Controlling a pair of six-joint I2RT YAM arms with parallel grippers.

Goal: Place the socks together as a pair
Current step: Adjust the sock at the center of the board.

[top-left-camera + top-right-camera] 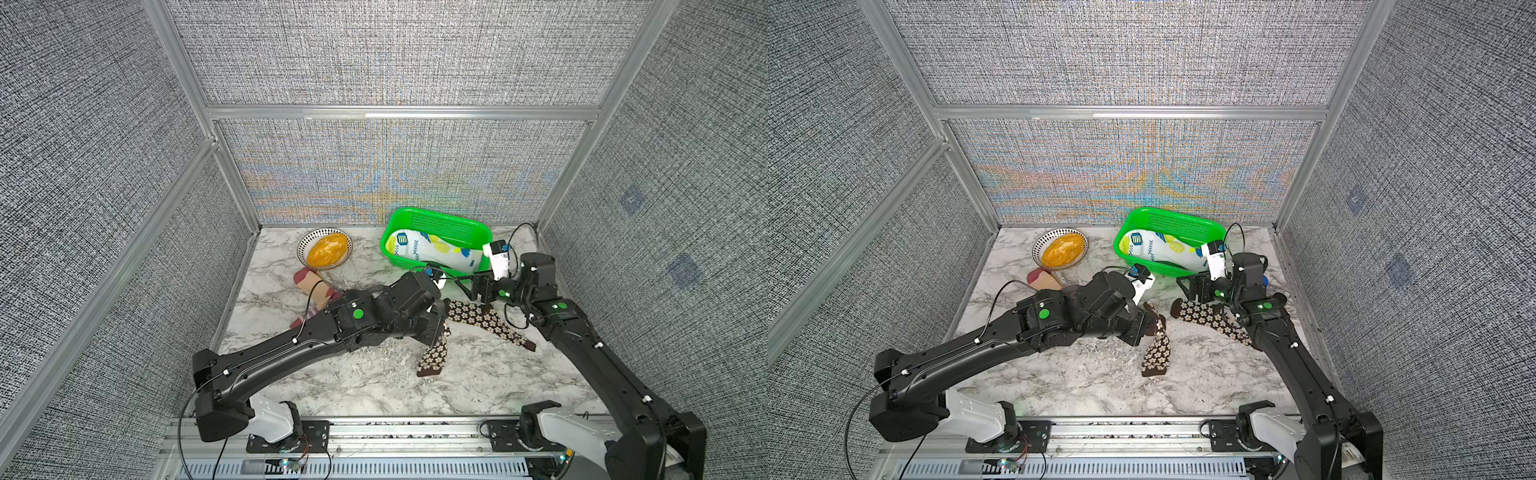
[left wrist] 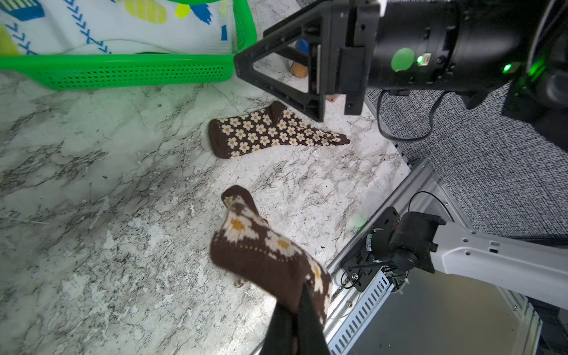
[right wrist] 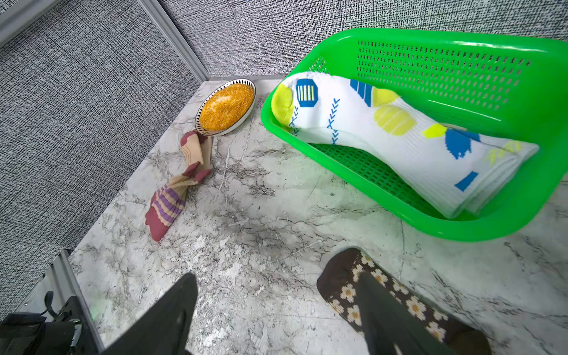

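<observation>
Two brown daisy-print socks are out on the marble table. One daisy sock (image 1: pixel 433 356) (image 1: pixel 1156 353) (image 2: pixel 261 246) dangles from my left gripper (image 1: pixel 441 329) (image 2: pixel 299 302), which is shut on its toe end, with the cuff hanging down. The other daisy sock (image 1: pixel 488 321) (image 1: pixel 1208 318) (image 2: pixel 264 132) (image 3: pixel 341 284) lies flat by the green basket. My right gripper (image 1: pixel 473 291) (image 3: pixel 276 295) hovers open well above that sock's toe, one finger above it, with nothing between its fingers.
The green basket (image 1: pixel 436 212) (image 3: pixel 430 70) at the back right holds folded white socks with lime spots (image 1: pixel 432 249) (image 3: pixel 384 129). A bowl of orange grains (image 1: pixel 325 250) (image 3: pixel 227 106) stands at the back left. A maroon-peach striped sock (image 1: pixel 316 293) (image 3: pixel 172 196) lies beside it.
</observation>
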